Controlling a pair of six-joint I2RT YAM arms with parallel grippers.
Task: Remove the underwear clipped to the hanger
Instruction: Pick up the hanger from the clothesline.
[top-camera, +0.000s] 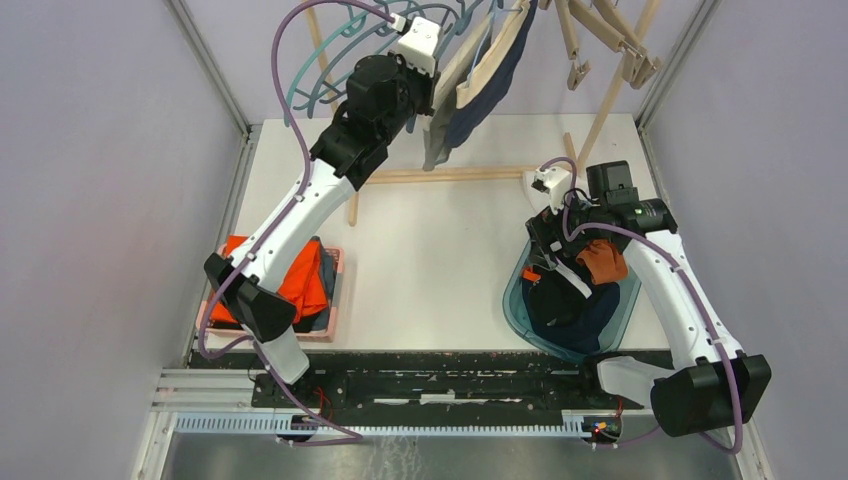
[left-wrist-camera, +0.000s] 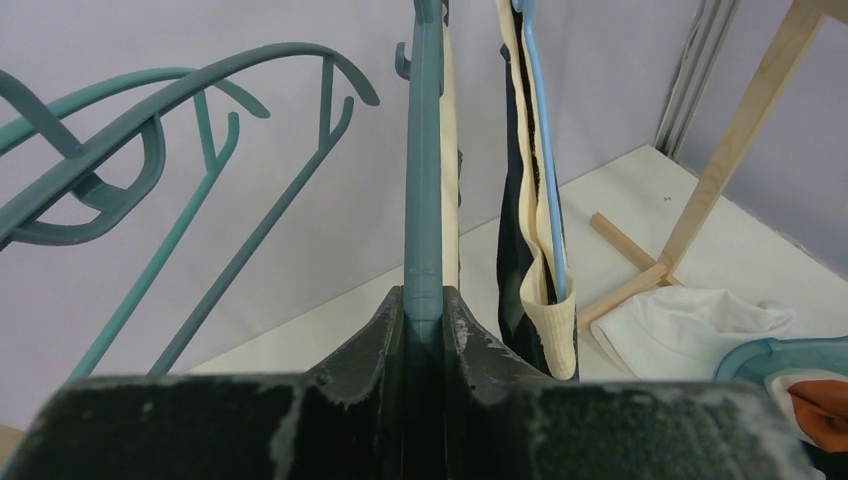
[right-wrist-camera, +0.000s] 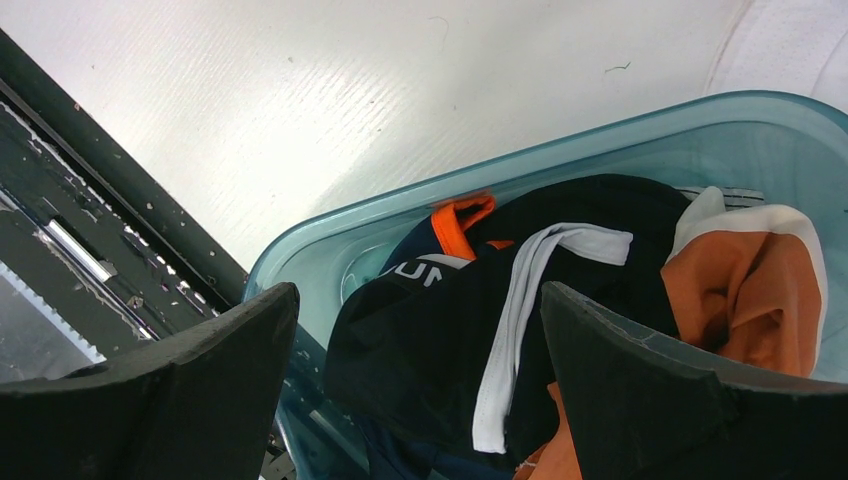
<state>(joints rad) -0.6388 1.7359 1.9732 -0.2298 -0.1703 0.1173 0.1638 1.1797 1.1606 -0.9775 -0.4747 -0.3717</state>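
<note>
The left gripper (left-wrist-camera: 424, 305) clenched a teal hanger (left-wrist-camera: 424, 150). Just beside it, cream, navy and grey underwear (top-camera: 480, 85) hung lengthwise, lower ends pointing at the table (top-camera: 450, 260). The right gripper (right-wrist-camera: 418, 300), jaws spread wide, hovered over more pairs (right-wrist-camera: 420, 330) heaped in a teal bin (right-wrist-camera: 400, 215).

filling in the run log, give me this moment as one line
left jaws: shut on teal hanger | right jaws: open over bin holding underwear | task: hanging garments not yet removed
</note>
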